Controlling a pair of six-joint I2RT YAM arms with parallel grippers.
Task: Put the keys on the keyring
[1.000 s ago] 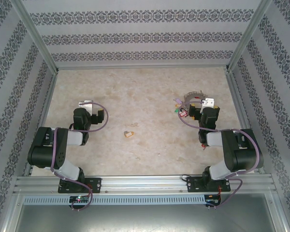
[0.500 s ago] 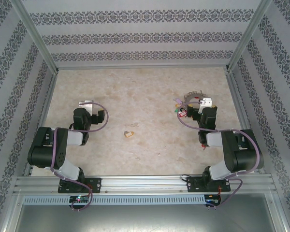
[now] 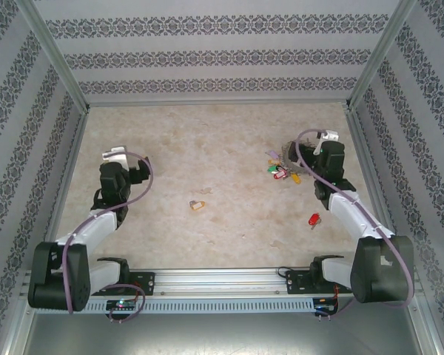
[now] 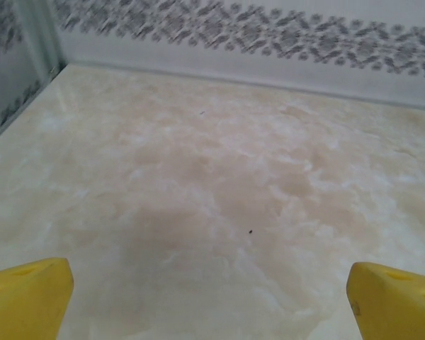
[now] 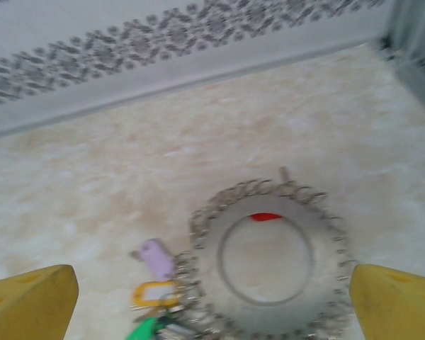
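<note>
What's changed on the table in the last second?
Both arms stretched out: the left arm swung left, the right arm reached toward the far wall, uncovering a red key. Nothing was grasped; left fingers and right fingers stay open. The keyring and brass key stayed put.

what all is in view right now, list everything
keyring: one, silver-grey, far right of the table
tagged keys: at least three, purple, yellow and green tags, at the keyring's left rim
tan key: one, tan, alone mid-table
red-tagged key: one, red, near right, beside the right arm
table: one, beige marbled
walls: three, grey with dark patterned bands, around the table
left gripper: one, yellow fingertips, open, over bare table on the left
right gripper: one, yellow fingertips, open, pointed at the keyring
</note>
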